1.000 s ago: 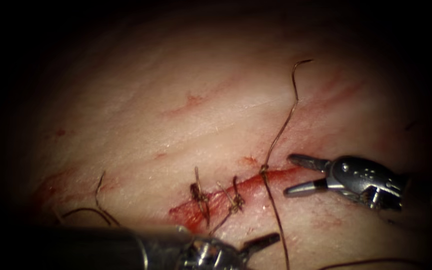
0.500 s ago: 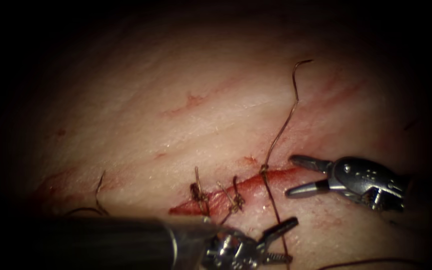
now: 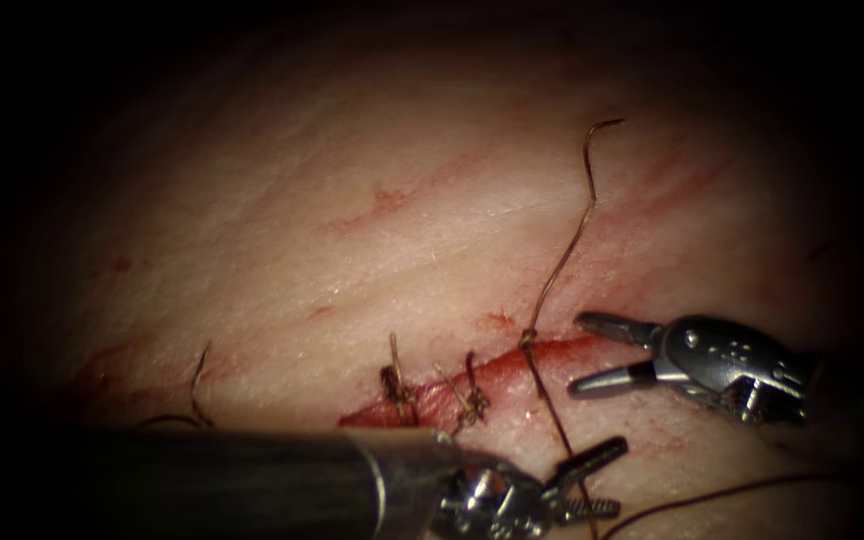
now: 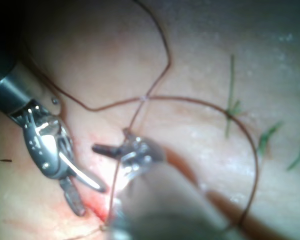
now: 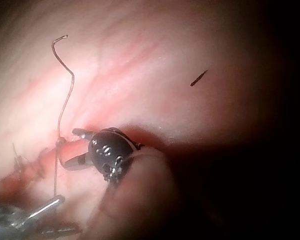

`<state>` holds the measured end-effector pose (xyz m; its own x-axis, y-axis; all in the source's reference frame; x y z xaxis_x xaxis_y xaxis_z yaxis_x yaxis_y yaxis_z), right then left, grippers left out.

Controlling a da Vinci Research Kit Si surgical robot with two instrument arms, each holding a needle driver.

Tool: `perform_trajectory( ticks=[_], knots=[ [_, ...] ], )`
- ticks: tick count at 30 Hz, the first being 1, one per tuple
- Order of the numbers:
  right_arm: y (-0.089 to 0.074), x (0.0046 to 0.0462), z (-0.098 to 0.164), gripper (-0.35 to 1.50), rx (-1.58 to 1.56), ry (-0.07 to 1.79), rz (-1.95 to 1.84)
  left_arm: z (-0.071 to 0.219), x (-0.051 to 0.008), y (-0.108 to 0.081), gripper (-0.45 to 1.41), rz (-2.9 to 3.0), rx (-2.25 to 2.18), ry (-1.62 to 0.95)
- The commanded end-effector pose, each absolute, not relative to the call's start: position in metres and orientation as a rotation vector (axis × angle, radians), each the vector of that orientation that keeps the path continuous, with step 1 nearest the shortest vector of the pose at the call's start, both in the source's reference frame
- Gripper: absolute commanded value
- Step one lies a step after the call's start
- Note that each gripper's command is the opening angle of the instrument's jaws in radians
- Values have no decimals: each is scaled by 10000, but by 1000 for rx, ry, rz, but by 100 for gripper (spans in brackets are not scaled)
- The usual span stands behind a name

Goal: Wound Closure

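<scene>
The cut (image 3: 472,385) in the tissue (image 3: 372,230) is red, with two tied stitches (image 3: 392,385) on its left part. A third knot (image 3: 529,338) sits near its right end. From that knot one thread end (image 3: 577,225) rises to a curled tip, and the other strand (image 3: 552,410) runs down between the open jaws of my left tool (image 3: 612,477). My right tool (image 3: 579,351) stands open just right of the knot, holding nothing; the right wrist view shows the same (image 5: 69,148). In the left wrist view the thread (image 4: 200,100) loops over the tissue.
The left tool's shaft (image 3: 232,485) lies across the lower edge, covering the cut's left end. Cut ends of thread (image 3: 197,385) lie on the tissue left of the cut. Another strand (image 3: 732,495) trails toward the lower right. Red fluid streaks the tissue (image 3: 382,200).
My left tool has slid to the right along the lower edge, and its open jaws now straddle the lower strand. The right tool and the knot have stayed put.
</scene>
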<state>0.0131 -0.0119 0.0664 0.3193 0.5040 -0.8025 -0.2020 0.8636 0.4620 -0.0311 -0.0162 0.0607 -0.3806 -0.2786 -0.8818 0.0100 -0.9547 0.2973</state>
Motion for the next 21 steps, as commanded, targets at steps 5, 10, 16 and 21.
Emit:
perform_trajectory(
  ticks=[5, 10, 16, 21],
  knots=[
    [-125, 138, 674, 131, 301, 1161, 472, 581, -328, -187, 54, -2428, 1667, -353],
    [-127, 139, 673, 131, 300, 1164, 472, 563, -337, -194, 54, -2426, 1676, -345],
    [-127, 139, 673, 131, 299, 1166, 473, 570, -336, -192, -45, -2422, 1676, -345],
    [-127, 139, 673, 131, 298, 1169, 475, 560, -321, -178, -45, -2479, 1746, -241]
  ],
)
